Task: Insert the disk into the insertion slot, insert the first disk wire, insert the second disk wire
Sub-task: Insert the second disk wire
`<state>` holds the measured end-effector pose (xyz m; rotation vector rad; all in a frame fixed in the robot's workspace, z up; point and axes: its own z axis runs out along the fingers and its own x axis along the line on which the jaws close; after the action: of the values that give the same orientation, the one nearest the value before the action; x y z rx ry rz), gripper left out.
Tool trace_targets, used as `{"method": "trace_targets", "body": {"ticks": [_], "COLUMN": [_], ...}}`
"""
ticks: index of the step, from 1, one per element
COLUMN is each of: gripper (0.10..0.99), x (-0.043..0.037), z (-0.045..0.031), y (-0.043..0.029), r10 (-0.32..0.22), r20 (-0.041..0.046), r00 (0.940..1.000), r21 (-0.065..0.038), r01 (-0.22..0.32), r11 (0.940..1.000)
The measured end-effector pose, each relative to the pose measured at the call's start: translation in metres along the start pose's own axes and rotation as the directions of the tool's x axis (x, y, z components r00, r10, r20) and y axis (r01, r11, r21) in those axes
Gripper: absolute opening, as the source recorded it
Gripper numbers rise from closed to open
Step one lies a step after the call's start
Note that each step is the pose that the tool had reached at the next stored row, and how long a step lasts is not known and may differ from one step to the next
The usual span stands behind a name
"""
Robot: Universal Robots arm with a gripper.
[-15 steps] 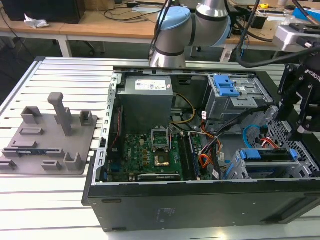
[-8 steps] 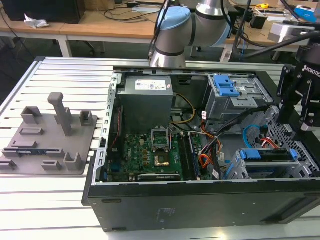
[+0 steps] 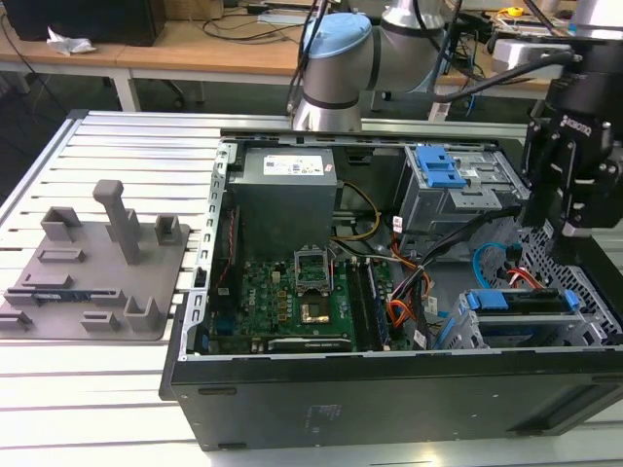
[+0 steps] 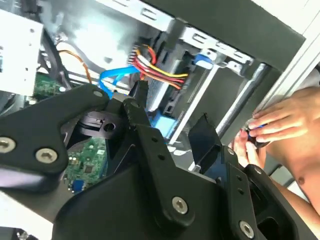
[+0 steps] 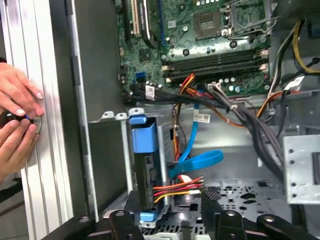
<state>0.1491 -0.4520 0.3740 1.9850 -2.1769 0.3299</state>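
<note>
The disk (image 3: pixel 516 302), in its blue carrier, sits inside the insertion slot (image 3: pixel 458 329), the low grey cage at the exterior view's right. In the first wrist view the disk (image 5: pixel 144 165) stands on edge in the cage. A red and yellow wire bundle (image 5: pixel 177 187) reaches the disk's end. A blue flat wire (image 5: pixel 197 161) curls beside it; I cannot tell where its plug ends. My gripper (image 3: pixel 569 232) hovers above the case's right side, over the disk's wired end. The gripper (image 5: pixel 172 215) is open with nothing between its fingers (image 4: pixel 141 97).
A person's hands (image 5: pixel 17 115) hold a small dark object at the ribbed table's edge just outside the case wall (image 5: pixel 85 100). The taller cage with a blue latch (image 3: pixel 438 175), the motherboard (image 3: pixel 292 292) and the power supply (image 3: pixel 287 185) fill the case. A grey fixture plate (image 3: pixel 92 268) lies at the exterior view's left.
</note>
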Motion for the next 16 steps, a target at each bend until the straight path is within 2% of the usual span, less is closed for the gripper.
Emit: {"method": "trace_targets", "body": {"ticks": [1, 3, 6, 9, 11, 12, 14, 16], "gripper": [0.604, 0.588, 0.388, 0.388, 0.388, 0.388, 0.388, 0.388], "x": [-0.0049, -0.0058, -0.0068, -0.0070, -0.0066, -0.0064, -0.0064, -0.0064], "z": [-0.0009, -0.0004, 0.0049, 0.0068, 0.0076, 0.0078, 0.0079, 0.0080], "y": [0.0042, 0.0066, 0.0132, 0.0176, 0.0234, 0.0244, 0.0246, 0.0245], "r10": [-0.004, -0.010, -0.042, -0.057, -0.063, -0.063, -0.064, -0.064], "r20": [-0.0070, -0.0118, -0.0145, -0.0169, -0.0225, -0.0274, -0.0427, -0.0690], "r00": [1.0000, 0.9999, 0.9990, 0.9982, 0.9977, 0.9976, 0.9971, 0.9956], "r21": [0.002, 0.004, 0.014, 0.018, 0.020, 0.020, 0.021, 0.021], "r01": [0.004, 0.010, 0.042, 0.058, 0.064, 0.064, 0.065, 0.066], "r11": [1.0000, 0.9999, 0.9990, 0.9982, 0.9978, 0.9978, 0.9977, 0.9976]}}
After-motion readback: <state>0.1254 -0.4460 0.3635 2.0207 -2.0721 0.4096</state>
